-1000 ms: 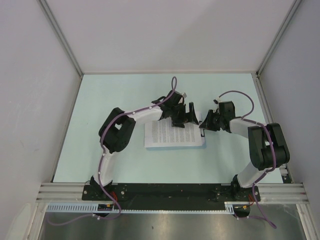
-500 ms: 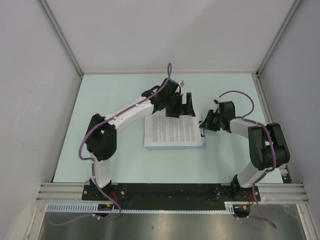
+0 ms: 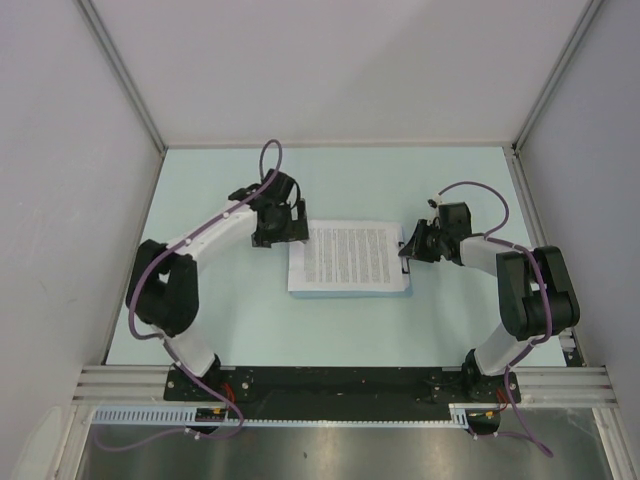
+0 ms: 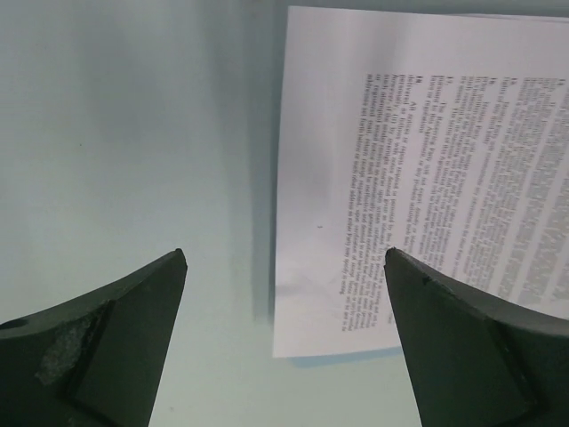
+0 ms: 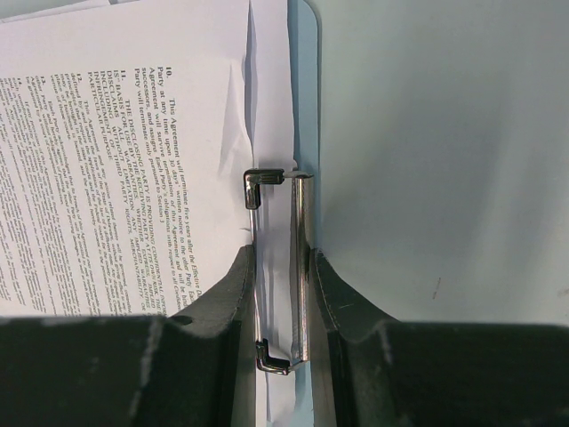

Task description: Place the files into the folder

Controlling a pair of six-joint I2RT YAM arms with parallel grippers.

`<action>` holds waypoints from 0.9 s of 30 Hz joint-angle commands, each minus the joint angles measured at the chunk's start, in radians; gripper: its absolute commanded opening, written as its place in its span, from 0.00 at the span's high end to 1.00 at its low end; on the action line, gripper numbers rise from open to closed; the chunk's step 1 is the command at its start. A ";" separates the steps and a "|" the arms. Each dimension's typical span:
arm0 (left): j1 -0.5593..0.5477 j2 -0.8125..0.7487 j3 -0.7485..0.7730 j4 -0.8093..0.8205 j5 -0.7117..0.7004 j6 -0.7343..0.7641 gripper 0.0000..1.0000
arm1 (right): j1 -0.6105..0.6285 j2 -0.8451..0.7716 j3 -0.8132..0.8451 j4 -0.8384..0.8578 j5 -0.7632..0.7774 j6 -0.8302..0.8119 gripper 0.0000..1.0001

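Okay, my left tool (image 4: 283,258) is spread fully wide and holds nothing. It hangs over the pale mint desk (image 3: 220,300) at the left edge of the files (image 3: 350,256). The files lie flat mid-desk, printed side up, between the two arms. My right tool (image 5: 277,258) is narrowed down onto a metal wire clip (image 5: 300,231) at the files' right edge, one finger pressing each wire. The folder (image 5: 307,107) shows as a pale-blue strip with a rounded corner just past that edge. I can't tell whether the sheets are inside it or on top. For readable print I get a paragraph numbered "10." starting "This Agreement", and capitals reading "THE DISCLOSING PARTY". The rest is too small.
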 commanded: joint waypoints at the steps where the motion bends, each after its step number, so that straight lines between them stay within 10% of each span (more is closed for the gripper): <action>1: -0.013 0.047 0.047 0.002 -0.057 0.045 0.00 | -0.006 0.015 -0.026 -0.069 0.003 -0.006 1.00; 27: -0.096 0.217 0.116 0.019 -0.021 0.016 0.00 | -0.009 0.019 -0.026 -0.059 -0.015 0.006 1.00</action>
